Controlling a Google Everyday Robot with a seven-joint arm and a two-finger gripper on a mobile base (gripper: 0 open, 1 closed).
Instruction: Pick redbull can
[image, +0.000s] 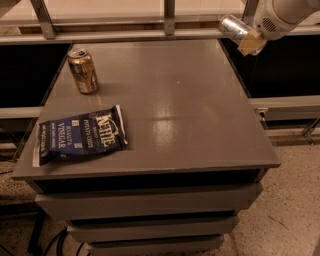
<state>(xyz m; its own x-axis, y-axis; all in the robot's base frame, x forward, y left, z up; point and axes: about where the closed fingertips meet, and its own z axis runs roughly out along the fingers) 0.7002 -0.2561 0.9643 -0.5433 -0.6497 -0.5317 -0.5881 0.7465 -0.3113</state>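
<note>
Grey table (175, 100), speckled floor (292, 200), gripper (246, 37) above far-right corner — clasping redbull can (231, 26)

The hand (246, 37) grips the redbull can (231, 27), lying sideways, above the bench's (190, 105) far right corner.

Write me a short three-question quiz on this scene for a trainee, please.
1. True or false: the redbull can stands on the table.
2. Which lies nearer the table's front left corner: A the copper can, B the chip bag?
3. Where is the gripper?
Key: 1 false, the gripper holds it in the air. 2 B. 3 Above the table's far right corner, shut on the redbull can.
</note>
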